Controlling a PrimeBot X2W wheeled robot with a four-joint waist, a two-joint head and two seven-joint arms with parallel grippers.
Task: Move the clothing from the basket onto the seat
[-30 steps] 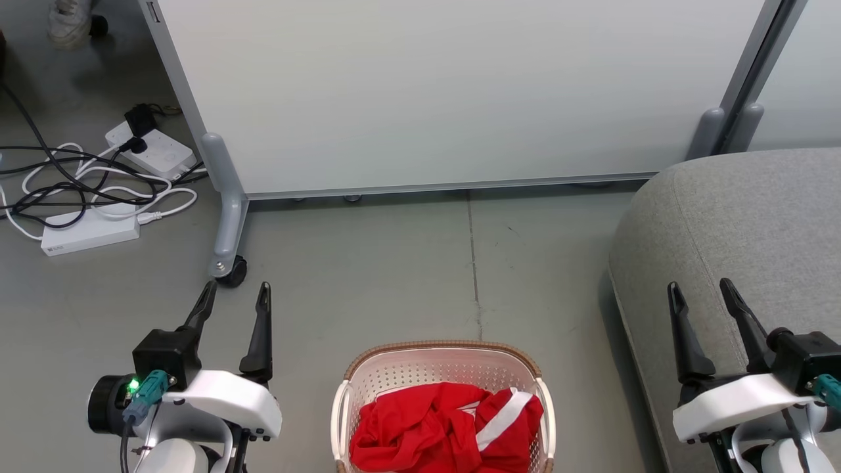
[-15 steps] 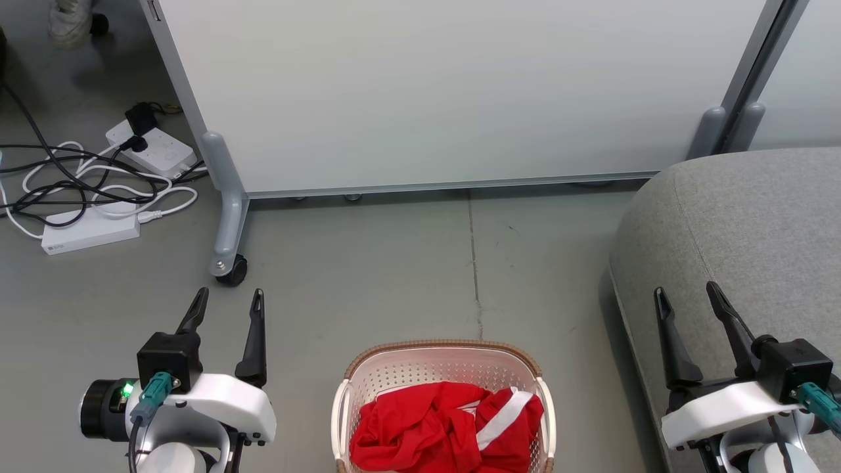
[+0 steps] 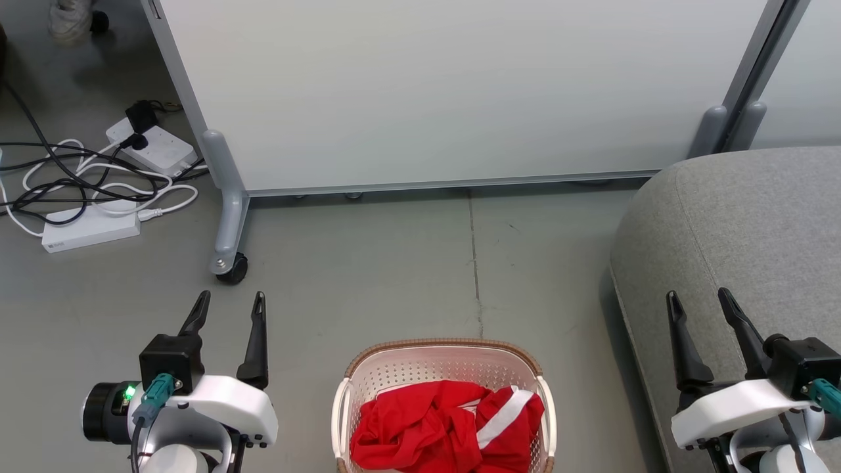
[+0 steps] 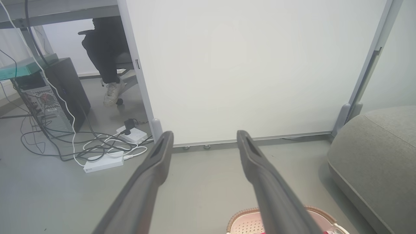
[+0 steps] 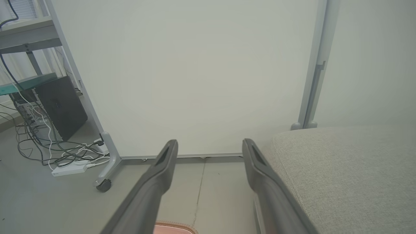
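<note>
Hovering over bare floor [image 3: 394, 263], the left end effector [image 3: 231, 297] has its two dark fingers spread wide with nothing between them, pointing away from the robot. The right end effector [image 3: 697, 294] is spread and empty too, above the near edge of the seat [image 3: 742, 217]. Between the two, and closer to the robot's body than either pair of fingertips, the basket [image 3: 394, 371] stands on the floor with the clothing [image 3: 427, 430] inside. Either arm would have to pull back, swing inward and go down. The left looks slightly nearer, while the right is closer to the drop-off. The clothing is a crumpled bright red heap, wider across than deep, with a white band slanting along its right side.
</note>
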